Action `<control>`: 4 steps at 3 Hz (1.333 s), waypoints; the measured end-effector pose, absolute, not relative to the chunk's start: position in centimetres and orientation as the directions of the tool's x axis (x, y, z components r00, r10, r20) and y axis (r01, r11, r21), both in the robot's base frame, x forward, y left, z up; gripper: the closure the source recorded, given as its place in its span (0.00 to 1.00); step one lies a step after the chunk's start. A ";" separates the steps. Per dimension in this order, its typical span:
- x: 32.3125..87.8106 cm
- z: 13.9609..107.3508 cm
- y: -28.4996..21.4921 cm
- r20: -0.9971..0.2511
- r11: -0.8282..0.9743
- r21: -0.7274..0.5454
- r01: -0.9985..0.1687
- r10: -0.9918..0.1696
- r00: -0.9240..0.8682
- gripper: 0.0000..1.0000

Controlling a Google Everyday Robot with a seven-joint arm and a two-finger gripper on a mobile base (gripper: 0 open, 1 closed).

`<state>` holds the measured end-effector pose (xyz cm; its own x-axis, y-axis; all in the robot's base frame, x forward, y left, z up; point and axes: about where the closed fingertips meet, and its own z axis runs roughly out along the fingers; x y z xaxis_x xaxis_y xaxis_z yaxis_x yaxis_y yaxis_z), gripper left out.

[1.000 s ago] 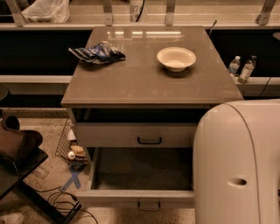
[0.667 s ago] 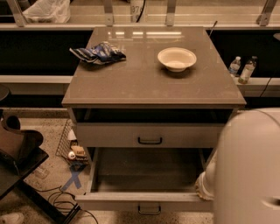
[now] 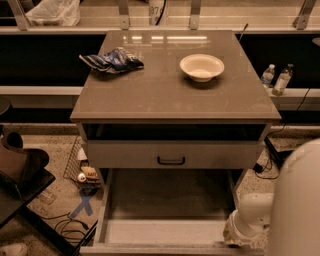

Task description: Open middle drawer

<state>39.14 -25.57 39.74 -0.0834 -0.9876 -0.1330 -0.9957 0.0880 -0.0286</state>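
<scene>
Gripper (image 3: 233,236) (lower right) beside middle drawer (image 3: 170,200)

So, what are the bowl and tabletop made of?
Bowl: matte cream, thin rim, probably paper or foam. Tabletop: smooth grey-brown slab reflecting the lights, perhaps laminate or stone. Gripper: out of view, beyond the white arm by the open middle drawer.

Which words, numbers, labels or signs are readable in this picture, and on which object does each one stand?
"87": on the white object behind the table's far edge; cut off at the top, so uncertain.
Crumpled bag on the table: print not legible.
Bottles at the right: labels too small to read.
Gripper, at the front right corner of the open middle drawer: no text visible.
</scene>
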 end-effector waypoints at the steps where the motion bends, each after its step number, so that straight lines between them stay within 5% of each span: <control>1: 37.6 39.7 -24.7 -0.149 0.068 0.018 -0.997 -0.986 -0.070 0.87; 2: 37.4 39.6 -24.6 -0.150 0.068 0.020 -0.997 -0.986 -0.071 0.55; 4: 37.3 39.5 -24.6 -0.150 0.068 0.023 -0.997 -0.986 -0.070 0.09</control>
